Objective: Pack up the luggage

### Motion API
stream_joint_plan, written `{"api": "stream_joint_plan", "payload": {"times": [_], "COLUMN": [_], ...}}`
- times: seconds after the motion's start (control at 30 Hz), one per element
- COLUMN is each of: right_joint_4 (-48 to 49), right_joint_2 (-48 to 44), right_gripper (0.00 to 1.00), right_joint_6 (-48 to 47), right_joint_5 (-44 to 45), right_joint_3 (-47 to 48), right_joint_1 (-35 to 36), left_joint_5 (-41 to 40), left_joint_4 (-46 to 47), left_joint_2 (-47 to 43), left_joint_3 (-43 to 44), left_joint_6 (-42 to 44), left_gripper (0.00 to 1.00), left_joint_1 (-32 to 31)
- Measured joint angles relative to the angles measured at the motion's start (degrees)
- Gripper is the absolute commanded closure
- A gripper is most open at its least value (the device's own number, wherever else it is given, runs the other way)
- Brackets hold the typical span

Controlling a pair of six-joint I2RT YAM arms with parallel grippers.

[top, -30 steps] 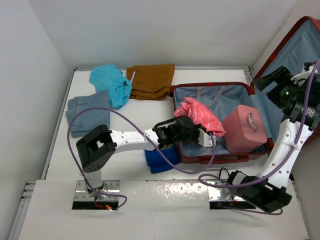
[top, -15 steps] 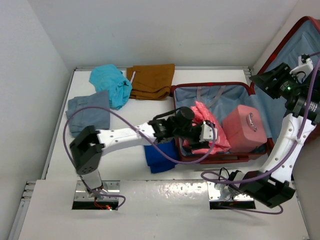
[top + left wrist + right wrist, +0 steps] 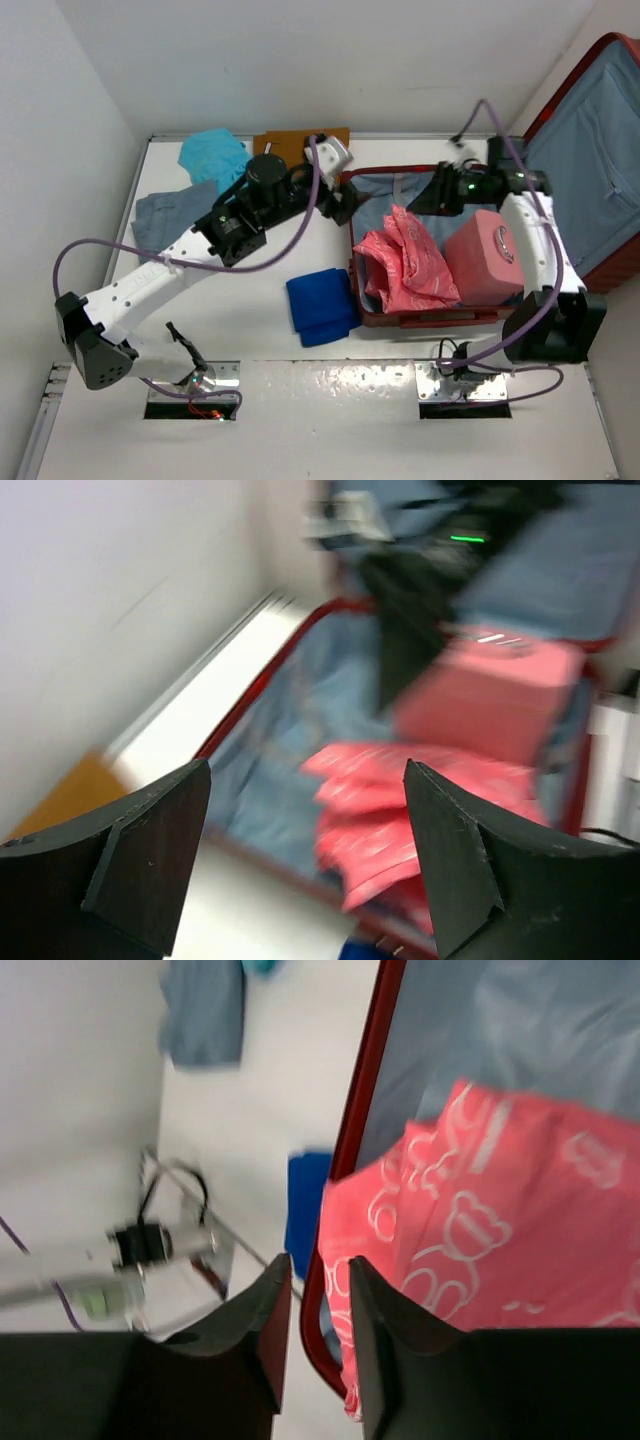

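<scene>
Lying in the luggage [image 3: 430, 318] on the table, left of the small pink case [image 3: 485, 255], the pink garment [image 3: 405, 265] is now released. From above, the left end effector [image 3: 340, 205] has pulled back to the luggage's far-left corner, and the right end effector [image 3: 438, 195] has swung in over its far side.

On the left wrist, the fingers are spread wide and empty.

On the right wrist, the fingers are drawn close with a slim gap, pinching nothing, above the luggage's left rim.

Two items look packed; the blue cloth [image 3: 322, 305] beside the luggage waits.
</scene>
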Motion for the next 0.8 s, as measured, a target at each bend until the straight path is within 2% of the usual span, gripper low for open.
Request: {"api": "stream_joint_plan", "payload": {"times": [0.1,0.27,0.43,0.63,0.77,0.8], "right_joint_4": [-3.26,-4.81,-3.85,3.98,9.35,10.80], "right_joint_2": [3.21,7.98,8.66,8.55,8.55,8.55], "right_gripper": [0.62,0.62,0.60,0.56,0.56,0.54], "right_joint_6": [-4.15,-8.81,-12.33,-12.81,-9.92,-8.66], "right_joint_5": [2.38,6.95,12.11,21.33,27.52,29.07], "right_joint_3": [-1.11,-4.37,-11.87,-23.17,-26.56,-26.58], "right_joint_1": [6.25,14.95,23.71,27.85,27.39,27.12], "left_joint_5": [-2.84,-4.59,-5.49,-7.85,-12.33,-13.64], "left_joint_4": [-3.08,-6.45,-9.57,-12.81,-16.11,-16.96], "left_joint_2": [-0.11,-0.81,-2.36,-3.37,-2.58,-1.95], "left_joint_3": [-1.11,-5.62,-8.04,-8.17,-8.98,-9.01], "left_joint_6": [-3.61,-7.13,-9.16,-14.82,-17.25,-17.38], "left_gripper": [0.16,0.16,0.15,0.09,0.08,0.08], "left_joint_1": [5.62,13.14,18.75,30.21,35.04,35.63]}}
